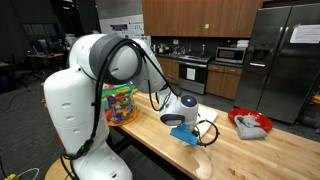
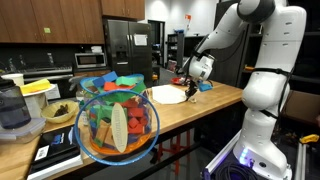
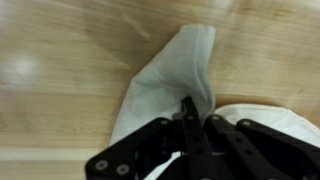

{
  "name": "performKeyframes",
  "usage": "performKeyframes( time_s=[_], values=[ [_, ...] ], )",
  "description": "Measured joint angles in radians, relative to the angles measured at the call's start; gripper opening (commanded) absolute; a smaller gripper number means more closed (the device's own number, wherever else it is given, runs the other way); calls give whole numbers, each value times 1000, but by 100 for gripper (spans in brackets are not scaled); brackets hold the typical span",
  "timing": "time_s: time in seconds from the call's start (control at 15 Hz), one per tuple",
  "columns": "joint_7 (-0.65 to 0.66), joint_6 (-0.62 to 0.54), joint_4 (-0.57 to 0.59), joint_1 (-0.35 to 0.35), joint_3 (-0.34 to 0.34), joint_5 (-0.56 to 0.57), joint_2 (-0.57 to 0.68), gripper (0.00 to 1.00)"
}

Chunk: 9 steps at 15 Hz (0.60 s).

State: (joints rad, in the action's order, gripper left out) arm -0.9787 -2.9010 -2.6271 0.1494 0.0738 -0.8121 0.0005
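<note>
- Fingers (image 3: 189, 112): pinched together on a fold of the white cloth (image 3: 172, 65), low over the desk.
- White cloth: lies mostly flat on the pale wooden desk (image 1: 255, 155), just beside a blue item (image 1: 186, 136).
- Room: kitchen, with a steel refrigerator (image 1: 290, 60) and brown wall cabinets (image 1: 200, 15).
- Edges and open room: the red bowl (image 1: 250, 124) sits well apart, the tub of coloured blocks (image 1: 120, 103) stands by the robot's body, and bare wood lies between them.
</note>
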Motion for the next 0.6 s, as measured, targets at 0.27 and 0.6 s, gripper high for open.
performKeyframes(
  time_s=[0.27,0.6],
  values=[
    [-121,1,-6,57,68,-70,-5,1],
    [-268,40,-5,105,132,-132,-13,1]
  ],
)
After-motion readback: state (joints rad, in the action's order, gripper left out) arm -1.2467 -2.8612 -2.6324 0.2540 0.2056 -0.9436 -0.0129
